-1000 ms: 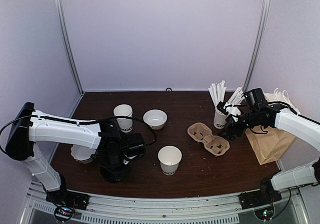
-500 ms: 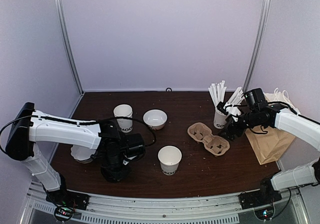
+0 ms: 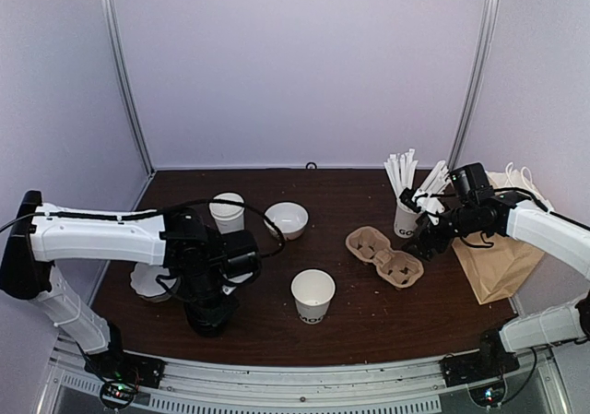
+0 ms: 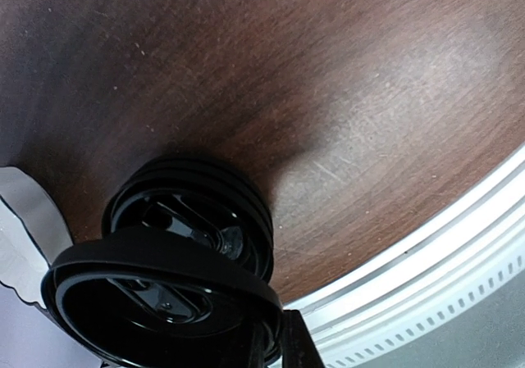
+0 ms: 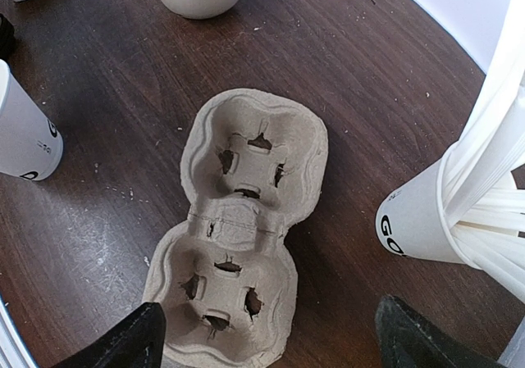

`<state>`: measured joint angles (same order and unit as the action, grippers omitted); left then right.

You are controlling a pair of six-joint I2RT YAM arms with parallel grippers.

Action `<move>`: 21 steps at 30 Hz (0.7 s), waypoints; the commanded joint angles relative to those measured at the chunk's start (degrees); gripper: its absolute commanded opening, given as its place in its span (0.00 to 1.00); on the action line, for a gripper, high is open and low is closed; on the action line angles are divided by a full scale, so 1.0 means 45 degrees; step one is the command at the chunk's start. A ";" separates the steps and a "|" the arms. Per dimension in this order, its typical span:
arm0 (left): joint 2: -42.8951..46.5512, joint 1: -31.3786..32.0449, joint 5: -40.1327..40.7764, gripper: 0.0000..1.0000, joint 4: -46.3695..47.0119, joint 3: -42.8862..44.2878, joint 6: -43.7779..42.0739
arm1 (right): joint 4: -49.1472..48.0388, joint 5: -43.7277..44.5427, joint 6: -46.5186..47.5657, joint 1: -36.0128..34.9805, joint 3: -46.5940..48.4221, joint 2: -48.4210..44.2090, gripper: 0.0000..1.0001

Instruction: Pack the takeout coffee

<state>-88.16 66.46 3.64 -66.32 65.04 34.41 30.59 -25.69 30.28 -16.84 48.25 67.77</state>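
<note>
Though the left claw, well left of the cardboard carrier, is pinched on one black lid just above the lid stack, no takeout coffee is capped yet. The nearer cup and farther cup, both left of the carrier, stand lidless. The right claw gapes empty over the carrier. Capping and packing remain.

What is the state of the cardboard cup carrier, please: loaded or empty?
Empty. Both wells of the cup carrier show their bare bottoms in the right wrist view, with no cup seated in either.

The lid is glossy black plastic, the carrier matt rough pulp, the cup smooth white paper, the table scuffed dark wood.
</note>
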 commanded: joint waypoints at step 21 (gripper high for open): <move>0.0719 -0.0907 -0.5447 0.08 0.8451 0.7199 -0.5192 | 0.0773 -0.6997 -0.7384 -0.1508 0.7562 0.2560 0.99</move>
<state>-84.25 65.10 -10.94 -44.34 96.57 12.60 37.04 -47.94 9.82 -22.26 77.14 76.40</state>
